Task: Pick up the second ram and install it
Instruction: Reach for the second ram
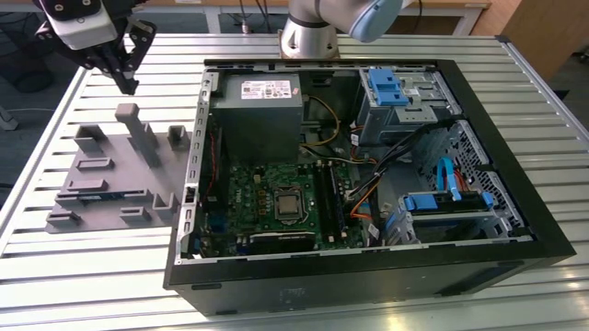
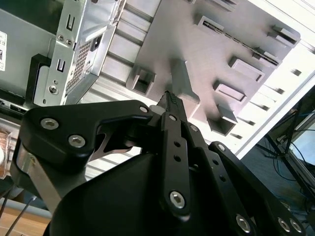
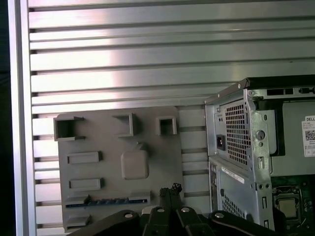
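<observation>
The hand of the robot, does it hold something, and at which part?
Nothing is held. The hand hangs shut and empty above the grey fixture; the second ram lies in a slot of the fixture.

The arm [image 1: 308, 34] has a silver-grey cylindrical joint housing with a pale blue cap [image 1: 377, 17] above it. At the wrist sits a light grey boxy housing [image 1: 81, 24] with dark round openings on its face. The gripper [image 1: 129, 85] is matte black, built of flat linkage bars that taper to slim fingers. In the second wrist view, round silver screw heads [image 2: 177, 199] mark the pivots. A row of small holes runs along the middle bar, and a bare steel bracket [image 2: 29, 172] edges the rounded black body.
</observation>
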